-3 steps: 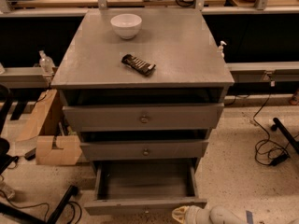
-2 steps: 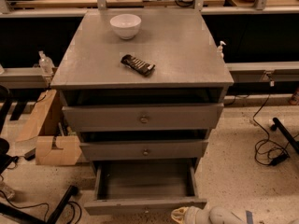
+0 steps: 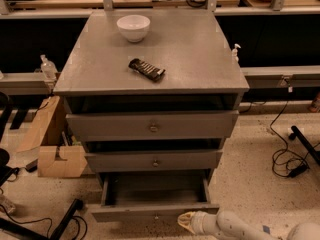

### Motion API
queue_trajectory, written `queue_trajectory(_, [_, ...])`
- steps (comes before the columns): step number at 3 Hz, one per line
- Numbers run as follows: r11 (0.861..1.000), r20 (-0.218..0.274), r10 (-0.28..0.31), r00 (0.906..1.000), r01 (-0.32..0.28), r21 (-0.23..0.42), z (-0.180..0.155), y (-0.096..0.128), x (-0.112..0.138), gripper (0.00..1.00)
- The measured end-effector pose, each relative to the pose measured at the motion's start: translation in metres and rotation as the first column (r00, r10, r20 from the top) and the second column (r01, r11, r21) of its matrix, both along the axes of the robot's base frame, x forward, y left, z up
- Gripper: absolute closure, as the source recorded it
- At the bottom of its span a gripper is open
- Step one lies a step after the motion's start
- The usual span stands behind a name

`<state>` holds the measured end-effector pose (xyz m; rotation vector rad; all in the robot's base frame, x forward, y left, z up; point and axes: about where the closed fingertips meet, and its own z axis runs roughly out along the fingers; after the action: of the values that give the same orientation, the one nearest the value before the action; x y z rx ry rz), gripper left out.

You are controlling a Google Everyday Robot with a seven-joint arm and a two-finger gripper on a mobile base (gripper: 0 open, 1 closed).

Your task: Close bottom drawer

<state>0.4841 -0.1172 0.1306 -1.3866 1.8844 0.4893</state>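
**A:** Where is the bottom drawer (image 3: 150,189)?

**B:** Low in the frame, under the other two. It is pulled well out of the cabinet, so its grey plank floor shows. Its thin front panel, with the small knob (image 3: 156,216), lies close to the bottom edge.

**A:** And the gripper?

**B:** The gripper (image 3: 186,222) is at the bottom, just right of centre, on the end of the pale arm (image 3: 235,228) that reaches in from the lower right corner. It sits just in front of the right part of the front panel. I cannot tell whether it touches the panel, but it is shut.

**A:** Why there?

**B:** My guess is that a plain push on the panel's face would send the drawer straight back, with no need to grasp the knob. Pushing right of centre might skew it on its runners.

**A:** The other drawers?

**B:** The middle drawer (image 3: 154,160) and the top drawer (image 3: 152,125) each show a dark gap above their fronts, so they seem slightly out too. They are not the job.

**A:** Anything on the worktop (image 3: 200,54)?

**B:** A white bowl (image 3: 133,27) sits toward the upper middle and a dark snack bar (image 3: 146,69) lies nearer the front edge. Both are well clear of the arm.
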Motion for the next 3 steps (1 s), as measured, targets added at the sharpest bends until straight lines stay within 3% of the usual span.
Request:
queue_trajectory(1, [1.0,0.024,0.012,0.9996,-0.012,0.013,0.0042,0.0226,0.0337,1.0])
queue_trajectory(3, [0.999,0.032,0.007,0.9995,-0.008,0.033,-0.0007,0.0306,0.0342,1.0])
